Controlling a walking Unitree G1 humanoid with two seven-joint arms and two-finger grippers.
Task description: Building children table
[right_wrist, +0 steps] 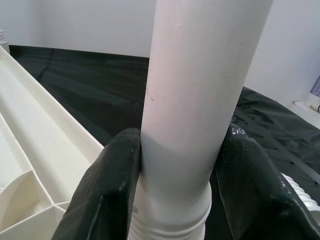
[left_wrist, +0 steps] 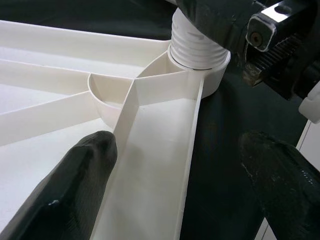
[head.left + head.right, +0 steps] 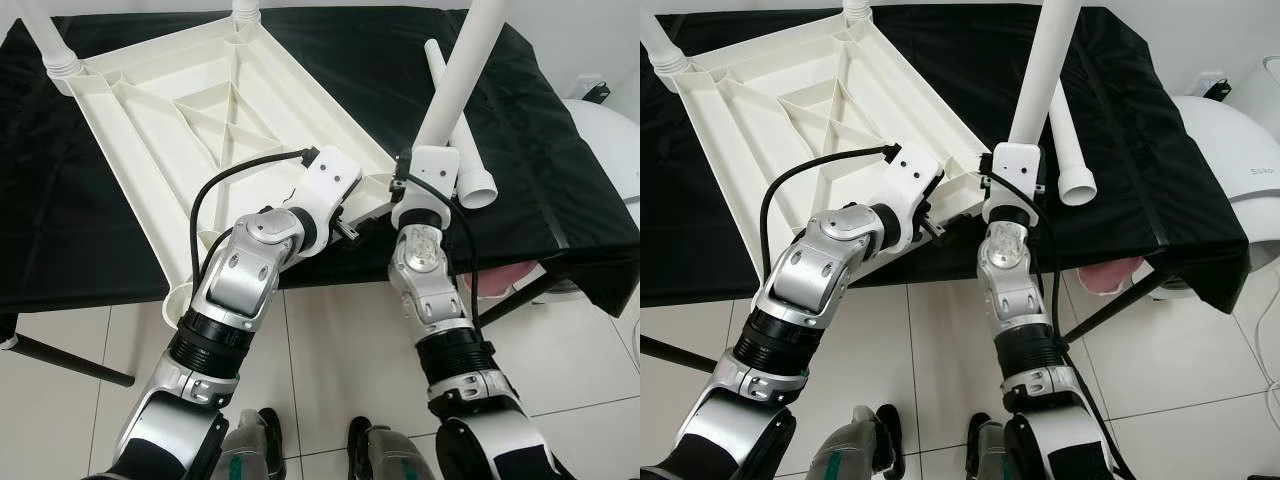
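Here, a white plastic tabletop (image 3: 215, 130) lies upside down on a black cloth (image 3: 520, 170) that covers a work surface, its ribbed underside facing up. The robot stands at the near edge on a pale tiled floor (image 3: 330, 340), both silver arms reaching to the tabletop's near right corner.

The right gripper (image 1: 175, 165) is clamped on a white table leg (image 1: 200, 95), one black finger (image 1: 107, 185) pressed to each side of the tube just above its ribbed, threaded end. The leg stands upright, leaning slightly, over the round corner socket (image 2: 200, 75), and its threaded end sits in that socket, as the left wrist view shows.

The left gripper (image 2: 185, 185) is at the same corner, its fingers (image 2: 75, 185) spread apart on either side of the tabletop's outer rim: one over the ribbed inner side, the other over the black cloth outside the edge. Whether they touch the rim cannot be told.

A second leg (image 3: 50, 40) stands in the far left corner, and the base of a third (image 3: 245, 12) shows at the far corner near the top of the head views. A fourth, loose leg (image 3: 462, 150) lies flat on the cloth just to the right of the one being held, its wider end toward the robot.

A white rounded appliance (image 3: 1230, 170) stands on the floor beyond the surface's right end, and something pink (image 3: 1105, 278) shows beneath the cloth's edge there.
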